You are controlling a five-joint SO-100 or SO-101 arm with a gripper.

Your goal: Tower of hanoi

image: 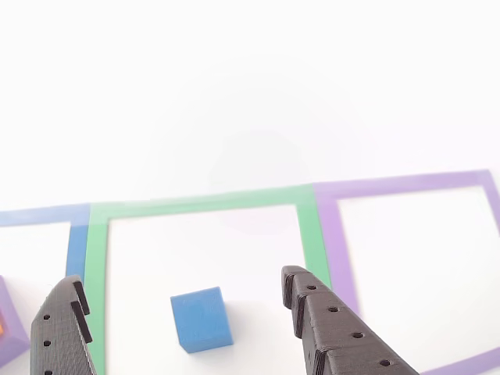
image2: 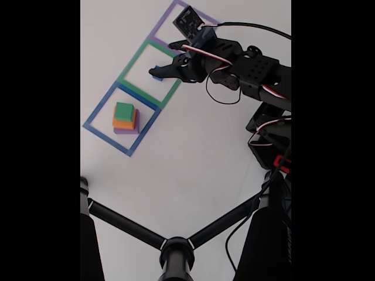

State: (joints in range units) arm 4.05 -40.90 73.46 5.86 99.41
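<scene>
Blue cube (image: 201, 319): rests on the white worktop (image: 250, 94) inside the green square outline (image: 195, 205), near that outline's lower edge in the other view. Nothing touches it. In the fixed view it shows as a small blue patch (image2: 157, 77) just under the tool's tips.

Remaining blocks: stacked inside the blue square outline (image2: 96, 130), well apart from the cube. The purple block (image2: 125, 130) is at the bottom, the orange block (image2: 123, 123) on it, the green block (image2: 123, 110) on top. An edge of the purple block (image: 9, 324) shows at the left border of the other view.

Tool (image: 183, 291): spread wide, holding nothing. Its two dark fingers stand either side of the cube, clear of it on both sides. In the fixed view the tool (image2: 159, 71) reaches over the green outline from the right.

Purple square outline (image: 406, 183): adjoins the green one on the right in the other view.

Black tripod legs (image2: 176, 249) cross the bottom of the fixed view.
</scene>
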